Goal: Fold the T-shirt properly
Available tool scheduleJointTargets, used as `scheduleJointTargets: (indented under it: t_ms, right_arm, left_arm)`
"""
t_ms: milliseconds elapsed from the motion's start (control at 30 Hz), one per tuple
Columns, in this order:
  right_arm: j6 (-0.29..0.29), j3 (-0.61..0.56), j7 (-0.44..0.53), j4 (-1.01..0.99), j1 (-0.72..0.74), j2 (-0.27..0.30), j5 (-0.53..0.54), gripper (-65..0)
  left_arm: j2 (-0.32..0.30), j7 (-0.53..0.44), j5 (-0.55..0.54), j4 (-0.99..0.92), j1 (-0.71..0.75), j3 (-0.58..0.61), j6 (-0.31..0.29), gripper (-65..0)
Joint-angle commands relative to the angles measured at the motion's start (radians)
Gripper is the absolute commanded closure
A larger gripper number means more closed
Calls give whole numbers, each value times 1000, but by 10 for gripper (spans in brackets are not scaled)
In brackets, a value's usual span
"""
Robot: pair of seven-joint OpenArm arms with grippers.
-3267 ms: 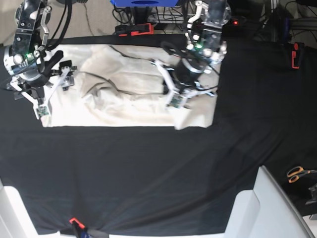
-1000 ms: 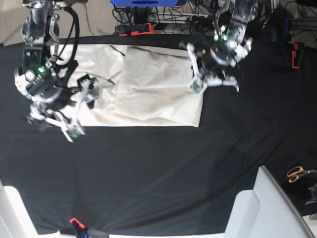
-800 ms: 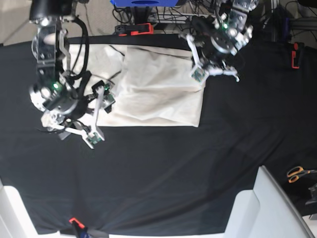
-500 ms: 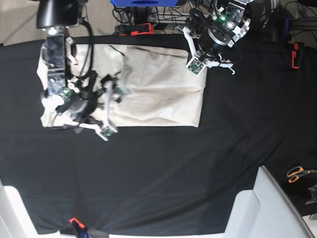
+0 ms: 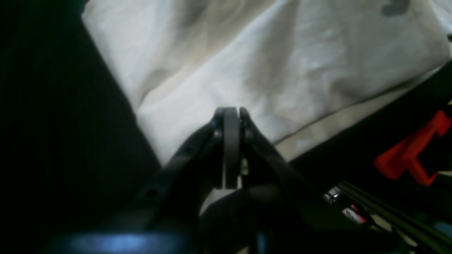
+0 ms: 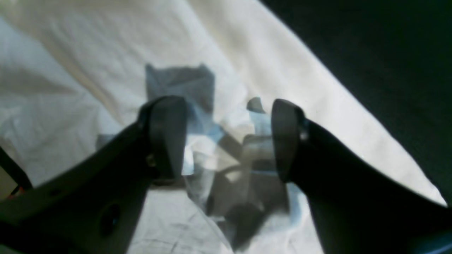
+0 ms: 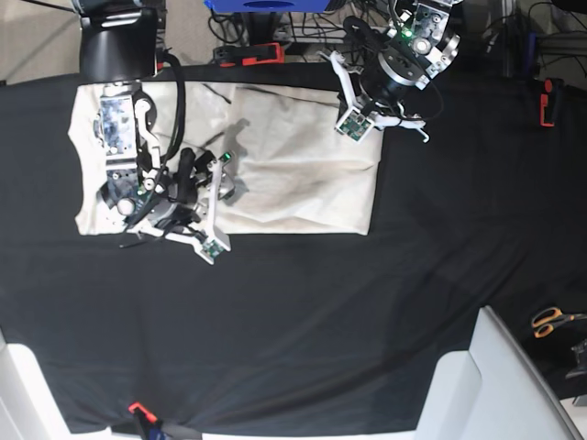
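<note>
The cream T-shirt (image 7: 293,174) lies flat at the back of the black cloth, with its right part folded over as a smooth panel. It also shows in the left wrist view (image 5: 282,70) and the right wrist view (image 6: 88,70). My left gripper (image 7: 353,108) hovers at the shirt's top right corner. In the left wrist view it (image 5: 231,114) is shut, with no fabric seen between the jaws. My right gripper (image 7: 216,209) is over the shirt's lower middle-left. In the right wrist view it (image 6: 226,137) is open and empty just above the fabric.
The black cloth (image 7: 293,312) covers the table. A red clamp (image 7: 248,57) sits at the back edge and shows in the left wrist view (image 5: 413,158); another (image 7: 548,101) is at the right. Orange-handled scissors (image 7: 550,321) lie far right. White blocks (image 7: 486,385) stand front right.
The right part of the shirt got folded over and flattened. My left gripper pulled back to the top right corner. My right gripper swept from the left sleeve toward the shirt's lower middle.
</note>
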Motion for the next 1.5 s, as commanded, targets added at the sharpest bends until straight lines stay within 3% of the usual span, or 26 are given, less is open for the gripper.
scheduleJointTargets:
  t_ms: [0, 433, 500, 600, 667, 1133, 1300, 1467]
  right_arm:
    - [1, 4, 21, 7, 32, -3, 8, -323]
    - [1, 4, 67, -102, 66, -3, 8, -311]
    - [1, 5, 82, -102, 66, -3, 8, -254]
    - [1, 5, 82, -102, 66, -3, 8, -60]
    - [1, 5, 82, -102, 66, -1, 8, 0]
    - [1, 4, 70, -54, 67, 26, 2, -12]
    - [-55, 4, 45, -48, 77, 58, 4, -12]
    - [-55, 4, 44, -49, 78, 65, 4, -12]
  left_arm:
    - [-5, -18, -9, 13, 1, -4, 4, 0]
    - [0, -18, -12, -99, -85, 2, 4, 0]
    - [0, -18, -12, -112, -90, 2, 4, 0]
    - [-1, -18, -6, -142, -100, 3, 4, 0]
    - [-3, -18, -6, -168, -103, 3, 4, 0]
    - [-11, -19, -4, -226, -97, -6, 4, 0]
    - [-11, -19, -3, -226, -96, -4, 4, 0]
    - [-11, -19, -3, -226, -96, 0, 4, 0]
